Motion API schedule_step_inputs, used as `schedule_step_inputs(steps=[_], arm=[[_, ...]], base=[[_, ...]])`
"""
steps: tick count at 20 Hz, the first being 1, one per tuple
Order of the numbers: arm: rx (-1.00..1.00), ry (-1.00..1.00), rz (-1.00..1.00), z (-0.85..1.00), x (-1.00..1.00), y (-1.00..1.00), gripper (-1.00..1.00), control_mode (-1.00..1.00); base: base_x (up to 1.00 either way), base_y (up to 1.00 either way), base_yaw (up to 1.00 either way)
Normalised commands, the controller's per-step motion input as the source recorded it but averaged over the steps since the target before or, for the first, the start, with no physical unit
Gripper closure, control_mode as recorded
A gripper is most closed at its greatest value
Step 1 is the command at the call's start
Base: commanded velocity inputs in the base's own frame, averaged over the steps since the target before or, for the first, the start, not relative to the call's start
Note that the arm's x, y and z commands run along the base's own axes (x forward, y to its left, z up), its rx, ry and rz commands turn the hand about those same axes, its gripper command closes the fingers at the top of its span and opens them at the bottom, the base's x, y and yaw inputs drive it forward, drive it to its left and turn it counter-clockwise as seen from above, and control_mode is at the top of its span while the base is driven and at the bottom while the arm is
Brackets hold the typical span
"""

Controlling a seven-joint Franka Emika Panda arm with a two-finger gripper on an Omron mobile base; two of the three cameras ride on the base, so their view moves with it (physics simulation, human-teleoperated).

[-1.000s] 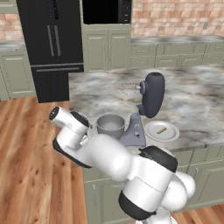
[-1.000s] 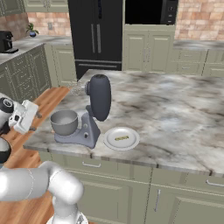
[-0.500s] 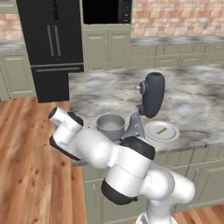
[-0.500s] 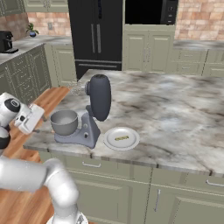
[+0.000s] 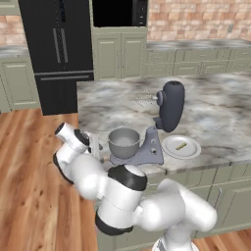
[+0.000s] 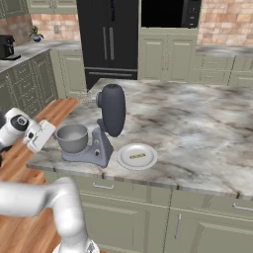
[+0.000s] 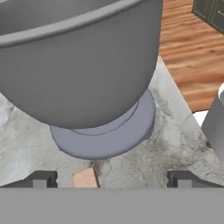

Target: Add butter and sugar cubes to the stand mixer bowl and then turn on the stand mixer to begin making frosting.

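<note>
**Kid:** Grey stone counter! Where's the gripper [image 7: 112, 179]?

**Helper:** Low by the edge, jaws wide apart, holding nothing. A small brown cube [image 7: 85, 178] sits between them. The stand mixer bowl [image 7: 78, 61] is at 3 o'clock.

**Kid:** And the butter [image 6: 137, 156]?

**Helper:** On the plate [image 6: 150, 150], 3 o'clock from the stand mixer [image 6: 111, 111]. Go down slowly and squeeze gently.

**Kid:** Anything changed?

**Helper:** The elbow swung; the hand moved too
</note>
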Motion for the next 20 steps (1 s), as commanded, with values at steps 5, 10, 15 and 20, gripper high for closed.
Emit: schedule_step_inputs(steps=[5, 10, 15, 20], arm=[[0.00, 0.00, 0.00, -0.22, 0.22, -0.08, -1.00, -1.00], [0.00, 0.00, 0.00, -0.31, 0.02, -0.11, -1.00, -1.00], [0.00, 0.00, 0.00, -0.24, 0.18, -0.09, -1.00, -1.00], [0.00, 0.00, 0.00, -0.25, 0.27, 0.00, -1.00, -1.00]], base=[[0.00, 0.00, 0.00], [0.00, 0.00, 0.00], [0.00, 0.00, 0.00], [0.00, 0.00, 0.00]])
